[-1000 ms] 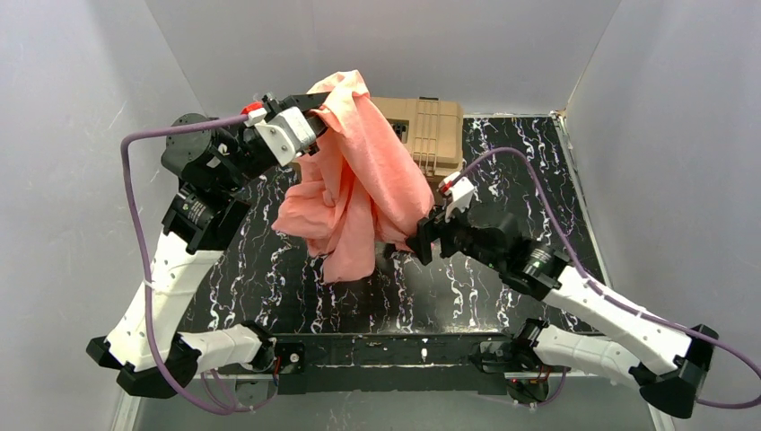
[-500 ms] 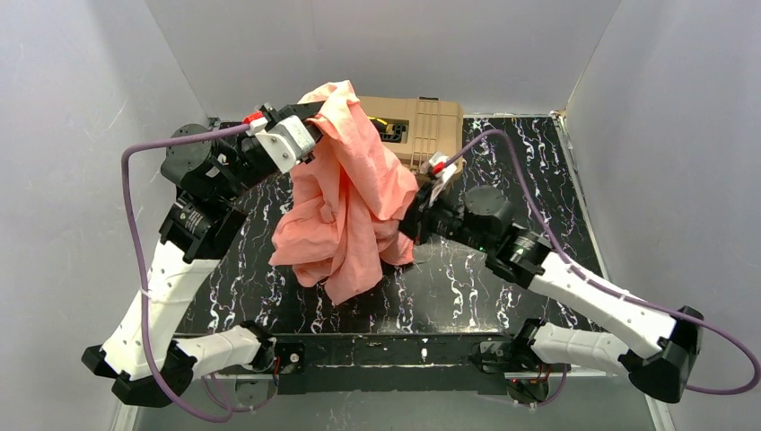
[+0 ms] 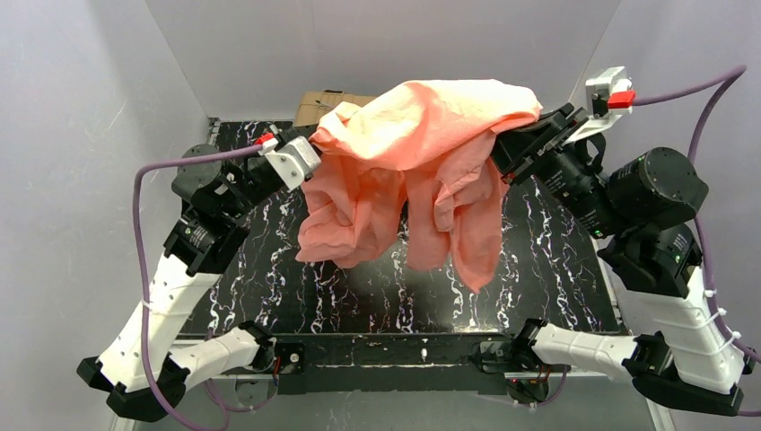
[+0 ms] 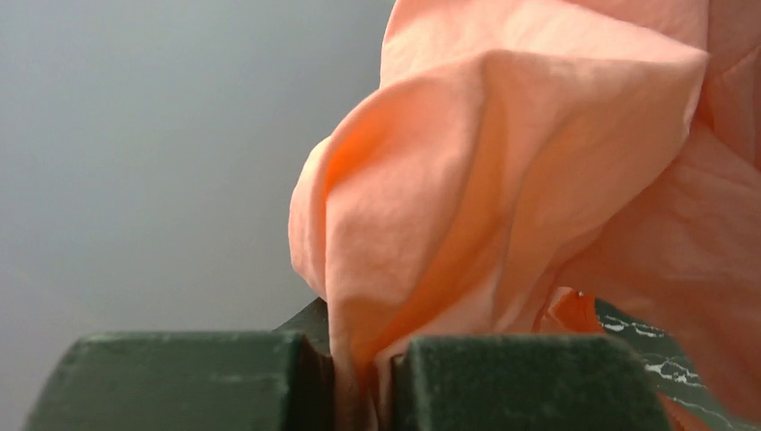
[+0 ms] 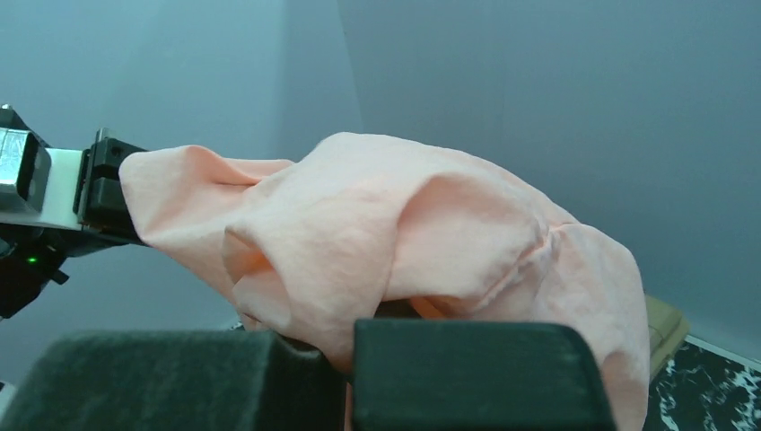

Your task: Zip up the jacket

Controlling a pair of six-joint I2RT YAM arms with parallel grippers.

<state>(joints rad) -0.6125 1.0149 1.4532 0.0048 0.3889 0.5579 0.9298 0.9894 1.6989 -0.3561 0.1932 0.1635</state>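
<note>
I have my left gripper [image 4: 359, 382] and right gripper [image 5: 348, 373] each clamped on a pinch of the thin, crumpled salmon jacket [image 3: 422, 171], slung above the black marbled table [image 3: 377, 292], folds drooping

My left arm [image 3: 166, 298] and right arm [image 3: 695, 325]: white link shells, black joints. Purple cable [image 3: 202, 158] along each, red tab [image 3: 621, 97] at wrist. Finger pads [image 4: 529, 379] dark green.

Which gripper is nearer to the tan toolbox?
Left. The left gripper, shut on the jacket, sits just in front of the toolbox in the top view. The right gripper, also shut on the jacket, is just to the toolbox's right.
</note>
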